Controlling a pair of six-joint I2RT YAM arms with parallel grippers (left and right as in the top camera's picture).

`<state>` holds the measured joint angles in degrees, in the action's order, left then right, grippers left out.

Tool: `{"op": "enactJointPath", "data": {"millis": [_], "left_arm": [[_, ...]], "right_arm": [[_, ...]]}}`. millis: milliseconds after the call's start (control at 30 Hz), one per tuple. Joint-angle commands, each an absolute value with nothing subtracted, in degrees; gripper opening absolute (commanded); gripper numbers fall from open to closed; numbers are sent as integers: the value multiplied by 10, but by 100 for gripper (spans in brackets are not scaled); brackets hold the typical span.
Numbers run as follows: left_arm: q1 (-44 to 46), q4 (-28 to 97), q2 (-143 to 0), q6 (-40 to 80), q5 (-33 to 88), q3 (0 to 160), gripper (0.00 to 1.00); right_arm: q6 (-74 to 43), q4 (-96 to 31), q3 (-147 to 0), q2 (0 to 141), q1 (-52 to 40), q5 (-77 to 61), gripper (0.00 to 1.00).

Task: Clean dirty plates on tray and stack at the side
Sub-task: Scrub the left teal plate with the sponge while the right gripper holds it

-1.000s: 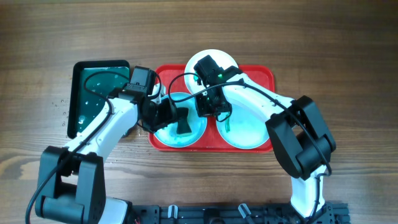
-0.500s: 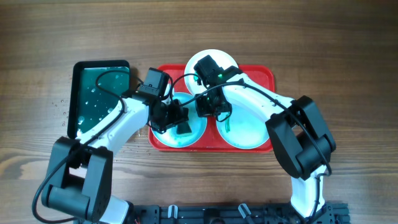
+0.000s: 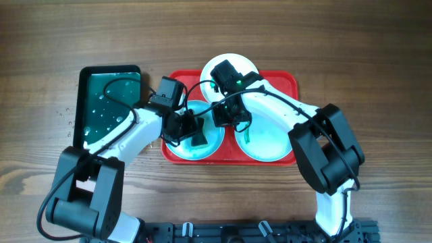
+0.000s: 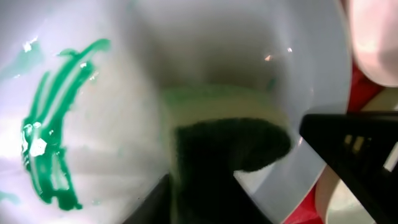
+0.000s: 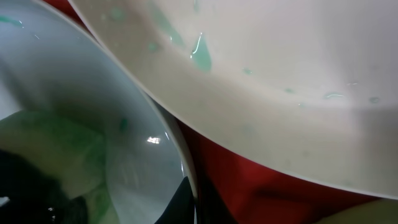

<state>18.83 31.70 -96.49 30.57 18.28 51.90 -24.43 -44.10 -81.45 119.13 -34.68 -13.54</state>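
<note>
The red tray (image 3: 289,82) holds three plates: a white one (image 3: 244,64) at the back, a turquoise one (image 3: 210,143) front left and a turquoise one (image 3: 270,142) front right with a green smear. My left gripper (image 3: 192,128) is closing on a dark green sponge (image 3: 199,133) pressed onto the left turquoise plate (image 4: 93,74), next to a green smear (image 4: 53,143); the sponge (image 4: 227,155) fills the left wrist view's bottom. My right gripper (image 3: 226,116) is shut on that plate's right rim (image 5: 186,168), above the red tray (image 5: 261,180).
A smaller dark green tray (image 3: 84,101) with water drops stands left of the red tray on the wooden table (image 3: 378,54). The white plate lies flat on the red tray behind my right gripper. The two arms nearly meet over the left plate.
My left arm has shifted a little to the right and turned, with the sponge lying still on the left turquoise plate. The right arm has not moved.
</note>
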Motion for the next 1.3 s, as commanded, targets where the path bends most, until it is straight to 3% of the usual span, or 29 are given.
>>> {"op": "enactJointPath", "data": {"millis": [0,133,267,667,867,1067,1267], "left_arm": [[193,314,-973,309,169,508,17],[193,310,-973,309,169,508,18],[193,310,-973,309,158,508,4],[193,318,-971,309,-105,487,4],[193,348,-945,309,-157,511,4],[193,349,-904,307,-132,516,4],[193,290,-909,307,73,515,4]], "right_arm": [[-255,-437,-809,1198,-350,-141,5],[-255,-437,-809,1198,-350,-140,5],[-255,-437,-809,1198,-350,-140,5],[-255,-437,-809,1198,-350,-139,4],[-255,-438,-809,1198,-350,-139,4],[-255,-437,-809,1198,-350,-137,4],[-255,-435,-809,1198,-350,-137,4]]}}
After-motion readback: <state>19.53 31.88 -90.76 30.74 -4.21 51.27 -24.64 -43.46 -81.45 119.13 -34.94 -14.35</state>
